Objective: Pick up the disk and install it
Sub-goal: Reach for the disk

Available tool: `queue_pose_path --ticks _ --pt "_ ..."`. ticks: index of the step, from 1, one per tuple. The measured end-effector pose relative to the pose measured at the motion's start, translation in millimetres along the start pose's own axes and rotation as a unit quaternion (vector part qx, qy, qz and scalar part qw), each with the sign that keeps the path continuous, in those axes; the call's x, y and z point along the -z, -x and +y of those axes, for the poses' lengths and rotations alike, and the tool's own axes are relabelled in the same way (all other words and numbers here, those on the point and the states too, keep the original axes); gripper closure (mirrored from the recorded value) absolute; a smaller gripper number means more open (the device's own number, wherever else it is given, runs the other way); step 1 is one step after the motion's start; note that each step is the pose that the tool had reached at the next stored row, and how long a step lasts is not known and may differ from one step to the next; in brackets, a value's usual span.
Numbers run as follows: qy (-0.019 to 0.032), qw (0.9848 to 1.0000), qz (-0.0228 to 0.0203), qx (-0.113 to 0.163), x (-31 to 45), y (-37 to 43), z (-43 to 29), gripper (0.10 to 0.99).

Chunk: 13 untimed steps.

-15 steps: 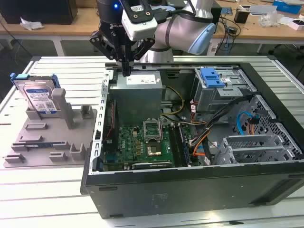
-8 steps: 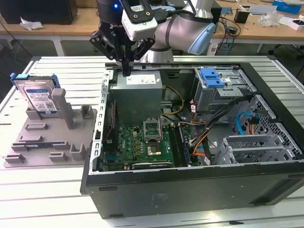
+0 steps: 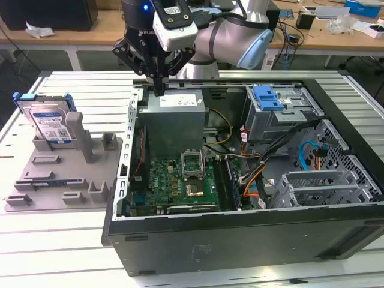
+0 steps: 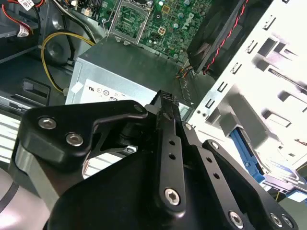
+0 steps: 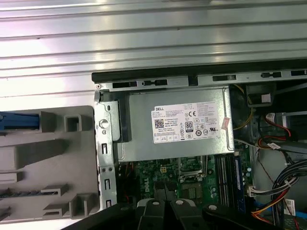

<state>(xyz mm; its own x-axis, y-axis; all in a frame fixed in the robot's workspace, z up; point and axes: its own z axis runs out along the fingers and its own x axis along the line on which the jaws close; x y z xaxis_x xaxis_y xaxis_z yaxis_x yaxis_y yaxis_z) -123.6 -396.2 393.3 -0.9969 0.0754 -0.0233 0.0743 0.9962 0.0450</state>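
Ribbed alu bench (image 3: 60,255) carries 2 things. Grey plastic fixture (image 3: 60,177) at exterior view's left, open PC case (image 3: 240,243) just beside it.

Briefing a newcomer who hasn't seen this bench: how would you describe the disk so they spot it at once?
At the exterior view's left of the open computer case lies a grey holder tray. The disk stands on edge at its far end: silver, white-and-blue label, blue frame, among plain grey posts.

disk (image 3: 50,124) partly hidden, behind grey stand (image 3: 78,133)
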Motion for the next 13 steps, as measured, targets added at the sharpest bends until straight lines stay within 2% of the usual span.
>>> queue_pose_path --ticks 1,3,5,7,13 --pt "0.0000 1.0000 0.0000 0.000 -0.1 -3.1 3.6 0.980" --pt "0.0000 1.0000 0.0000 0.000 -0.4 -17.6 15.6 0.980" --pt "0.0000 1.0000 0.0000 0.000 -0.4 -37.3 20.5 0.980" --pt "0.0000 1.0000 0.0000 0.000 -0.4 -52.0 22.7 0.980" --pt "0.0000 1.0000 0.0000 0.000 -0.3 -81.6 27.3 0.980"
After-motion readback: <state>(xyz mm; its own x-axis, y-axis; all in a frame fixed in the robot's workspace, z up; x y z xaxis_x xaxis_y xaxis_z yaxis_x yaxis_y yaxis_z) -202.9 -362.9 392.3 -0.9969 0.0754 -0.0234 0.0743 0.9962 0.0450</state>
